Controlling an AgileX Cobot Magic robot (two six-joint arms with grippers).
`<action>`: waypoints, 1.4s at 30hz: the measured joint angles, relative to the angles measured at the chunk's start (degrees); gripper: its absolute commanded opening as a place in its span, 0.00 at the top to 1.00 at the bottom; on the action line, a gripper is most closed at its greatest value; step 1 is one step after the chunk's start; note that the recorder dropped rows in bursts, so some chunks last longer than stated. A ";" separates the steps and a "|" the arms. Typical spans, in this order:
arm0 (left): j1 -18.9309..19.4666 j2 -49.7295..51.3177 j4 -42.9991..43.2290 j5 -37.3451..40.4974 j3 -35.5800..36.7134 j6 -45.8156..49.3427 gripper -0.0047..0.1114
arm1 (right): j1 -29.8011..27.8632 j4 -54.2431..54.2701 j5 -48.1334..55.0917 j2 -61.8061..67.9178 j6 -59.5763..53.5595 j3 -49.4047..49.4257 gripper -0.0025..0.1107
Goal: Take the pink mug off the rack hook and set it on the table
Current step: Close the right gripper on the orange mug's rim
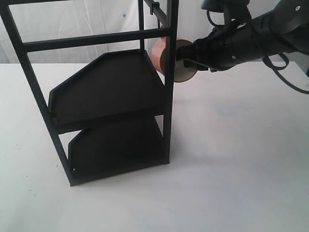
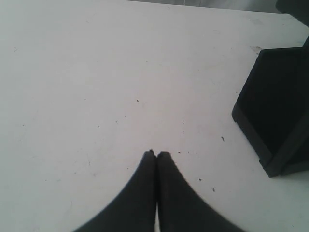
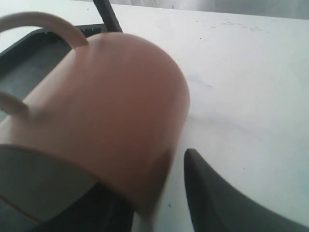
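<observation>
While the right gripper [image 1: 186, 62] is part open at the pink mug [image 1: 158, 54], the mug lies on its side in mid-air against the rack [image 1: 168, 111] corner post, below the rack hook [image 1: 155, 7] and well above the table [image 1: 241, 159], a broad, matte white, faintly speckled top. The mug is smooth and rounded, with a pale loop handle [image 3: 43, 21]. The rack is black bars and angular lipped shelves [image 1: 111, 82]. The left gripper [image 2: 156, 154], fingertips pressed together, hovers over the table.

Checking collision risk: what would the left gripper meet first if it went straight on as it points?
The left gripper would likely meet only the table; the rack shelf sits aside.
</observation>
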 measured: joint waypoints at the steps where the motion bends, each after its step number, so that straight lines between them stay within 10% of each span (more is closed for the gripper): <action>1: 0.00 0.00 0.00 0.00 0.00 0.00 0.96 | 0.00 -0.02 -0.11 0.11 0.00 0.00 0.69; 42: 0.00 0.00 0.00 0.00 0.00 0.00 0.96 | 0.00 0.47 0.50 0.11 0.15 -0.08 0.98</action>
